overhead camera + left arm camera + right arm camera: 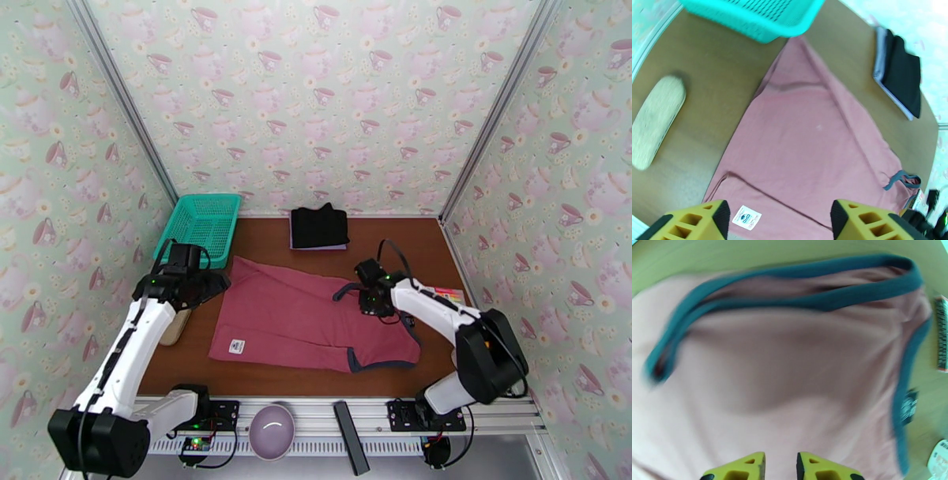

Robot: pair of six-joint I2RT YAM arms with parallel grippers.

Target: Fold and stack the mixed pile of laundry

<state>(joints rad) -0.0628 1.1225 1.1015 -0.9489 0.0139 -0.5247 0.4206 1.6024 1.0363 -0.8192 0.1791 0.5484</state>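
The dusty-red sleeveless top point(304, 320) lies spread flat across the middle of the table, its navy-trimmed armholes point(805, 299) toward the right. At the back the black garment point(319, 226) sits folded on the lavender-purple cloth point(317, 247). My left gripper point(209, 286) hovers over the top's left edge. In the left wrist view the left gripper point(780, 221) is open wide, nothing between the fingers, with the top point(809, 134) below. My right gripper point(359, 298) is low over the top's right part. In the right wrist view the right gripper point(781, 467) stands narrowly open with only the blurred fabric beyond it.
A teal mesh basket point(204, 227) stands at the back left. A beige oblong object point(655, 122) lies on the wood to the left of the top. A coloured card point(449, 295) lies at the right edge. On the front rail sit a purple bowl point(272, 430) and a black bar point(350, 436).
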